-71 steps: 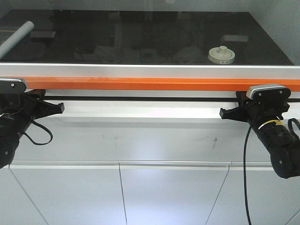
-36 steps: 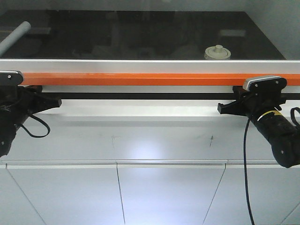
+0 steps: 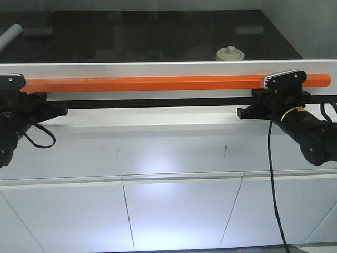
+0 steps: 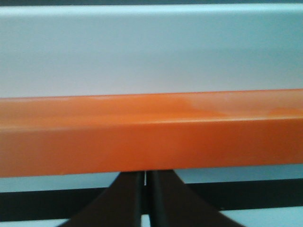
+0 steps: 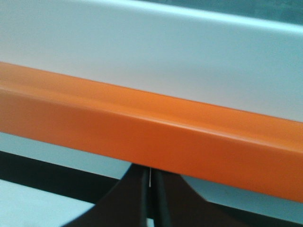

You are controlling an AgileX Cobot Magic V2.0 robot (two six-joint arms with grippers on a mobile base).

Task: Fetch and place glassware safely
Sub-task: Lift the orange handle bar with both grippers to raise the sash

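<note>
Orange marks the long bar [image 3: 158,83] that runs across the front of the unit, just under a silver rail [image 3: 158,68] edging the glass window in front of the dark glossy counter [image 3: 131,37]. The glass jar [image 3: 230,53] stands on that counter toward the right side, behind the rail. Only its cream-white lid and central knob show above the rail, and the body is hidden. A grey tube [image 3: 10,36] lies at the counter's far left.

Both arms sit low in front, below the bar and well apart from the jar. The left arm [image 3: 10,132] is at the left edge of the front view and the right arm [image 3: 310,134] is at the right. A black cable [image 3: 273,174] hangs from the right arm past the white cabinet doors [image 3: 179,211].

The left jaws reach up under the bar. In the left wrist view their black fingers [image 4: 125,203] are pressed almost together with only a hairline of light between them. Nothing is held, and the tips go out of sight behind the bar's lower edge. The right jaws are likewise drawn together and empty, their fingers [image 5: 132,198] running up beneath the bar, which crosses that view at a slant.
</note>
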